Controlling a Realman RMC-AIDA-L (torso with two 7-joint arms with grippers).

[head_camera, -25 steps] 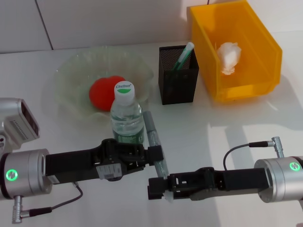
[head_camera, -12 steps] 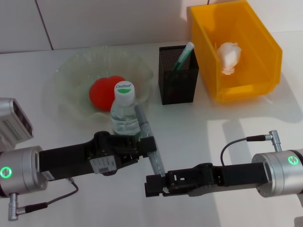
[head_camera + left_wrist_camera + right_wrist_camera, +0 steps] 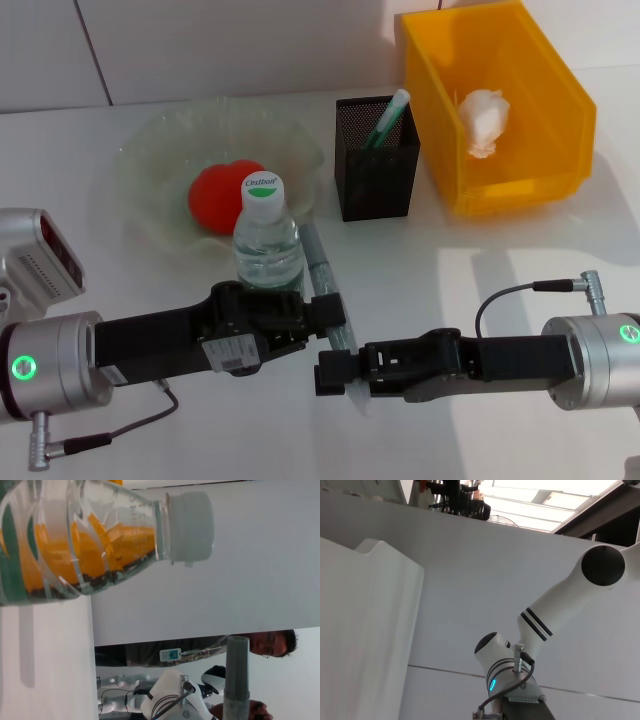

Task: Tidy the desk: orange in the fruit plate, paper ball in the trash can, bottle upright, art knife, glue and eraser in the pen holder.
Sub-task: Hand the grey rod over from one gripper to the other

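The orange (image 3: pixel 220 197) lies in the pale-green fruit plate (image 3: pixel 150 160). Just in front of the plate the bottle (image 3: pixel 267 243) stands upright, and it fills the upper left of the left wrist view (image 3: pixel 100 535). My left gripper (image 3: pixel 328 318) is shut on the grey-green art knife (image 3: pixel 322 270), held aslant above the table beside the bottle. Pointing left, my right gripper (image 3: pixel 325 378) sits at the knife's near end. The paper ball (image 3: pixel 483 120) rests in the yellow trash can (image 3: pixel 560 90). A green-and-white glue stick (image 3: pixel 388 115) stands in the black mesh pen holder (image 3: pixel 375 170). The eraser is out of view.
White table (image 3: pixel 500 260) with both forearms lying low across its near part. The bottle is close behind the left gripper. Plate, pen holder and trash can line the far side by the wall.
Both grippers and the art knife swung left half a second ago and have come back right. The right gripper now sits a little higher, at the knife's near end.
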